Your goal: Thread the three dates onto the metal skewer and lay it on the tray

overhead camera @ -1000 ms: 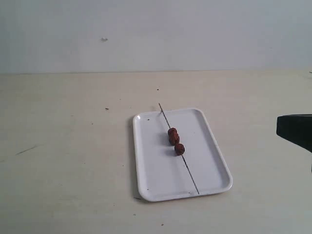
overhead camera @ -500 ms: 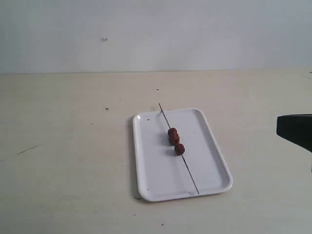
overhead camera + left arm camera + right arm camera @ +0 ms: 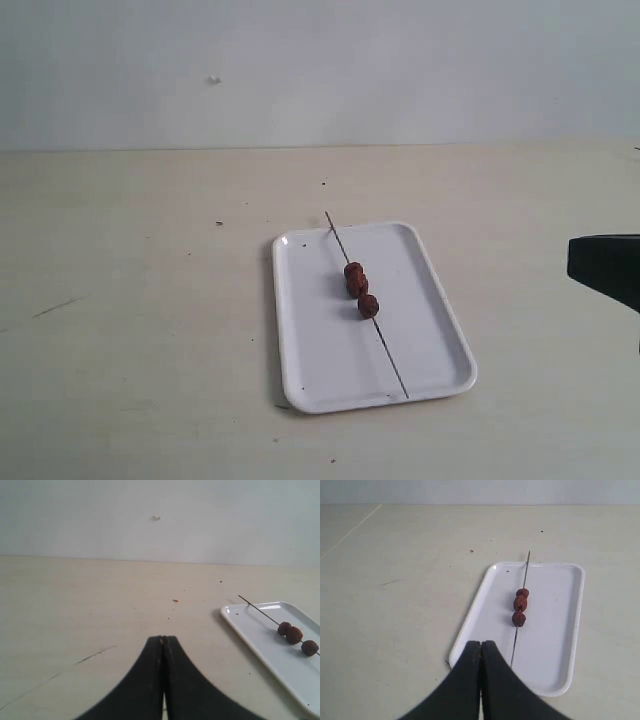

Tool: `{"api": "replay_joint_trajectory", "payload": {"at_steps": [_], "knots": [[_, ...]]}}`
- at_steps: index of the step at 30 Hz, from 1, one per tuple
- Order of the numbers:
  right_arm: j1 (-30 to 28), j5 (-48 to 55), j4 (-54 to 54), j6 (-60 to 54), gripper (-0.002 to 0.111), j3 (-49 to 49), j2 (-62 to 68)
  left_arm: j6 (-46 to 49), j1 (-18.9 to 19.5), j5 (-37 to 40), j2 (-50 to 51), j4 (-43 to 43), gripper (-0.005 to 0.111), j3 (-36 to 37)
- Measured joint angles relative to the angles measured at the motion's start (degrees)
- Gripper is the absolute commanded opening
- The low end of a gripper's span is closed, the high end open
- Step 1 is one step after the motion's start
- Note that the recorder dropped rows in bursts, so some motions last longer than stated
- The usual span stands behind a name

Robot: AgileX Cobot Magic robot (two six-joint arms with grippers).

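**Skewer was down on the tray, both grippers empty**

Plain pale wall [image 3: 300, 70] at the back, and a matte cream table [image 3: 140, 350] with a few scuffs and dark specks.

Far left, the left gripper [image 3: 163, 640] had its black fingers pressed flat together with nothing between them. It hung over bare table, well apart from the tray, which sat more toward the middle.

The tray [image 3: 300, 345] was white and glossy, with rounded corners and a low rim. The metal skewer [image 3: 390, 357], a really thin dark rod, lay along the tray's length on a slight diagonal. Its far tip poked out over the far rim and its near end reached the near rim. The three dates [image 3: 358, 285], wrinkly and reddish-brown, were threaded around the middle of it. Two were touching and the third sat just beside them toward the near end.

On the right, the right gripper [image 3: 481, 644] was pinched shut too, holding nothing. The tray's short end sat just ahead of it, and the skewer ran away from it roughly lengthwise. Only a dark chunk of the right arm [image 3: 605, 268] showed at the edge of the exterior view.

That arm looked the nearer one, but honestly the job looked finished.
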Motion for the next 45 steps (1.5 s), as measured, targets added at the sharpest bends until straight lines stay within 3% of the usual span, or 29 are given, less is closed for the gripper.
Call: {"api": "replay_joint_trajectory", "payload": {"at_steps": [14, 20, 24, 30, 42, 45], "knots": [[-0.97, 0.0, -0.02, -1.47, 0.0, 0.0, -1.02, -0.09, 0.0, 0.0, 0.0, 0.0, 0.0, 0.0], [-15.4, -8.79, -2.14, -6.96, 0.0, 4.88, -3.56, -0.09, 0.0, 0.0, 0.0, 0.12, 0.0, 0.0], [-25.82, -21.61, -3.21, -7.34, 0.0, 12.26, -6.55, -0.23, 0.0, 0.0, 0.0, 0.12, 0.0, 0.0], [-41.08, -31.5, -2.74, -7.47, 0.0, 26.12, -17.89, -0.23, 0.0, 0.04, 0.0, 0.12, 0.0, 0.0], [-41.9, -31.88, -2.02, -7.99, 0.0, 29.2, -24.51, -0.23, 0.0, 0.04, 0.0, 0.22, 0.0, 0.0], [-41.9, -31.88, 4.1, -14.98, 0.0, 29.2, -27.09, -0.23, 0.0, 0.14, 0.0, 0.22, 0.0, 0.0]]}}
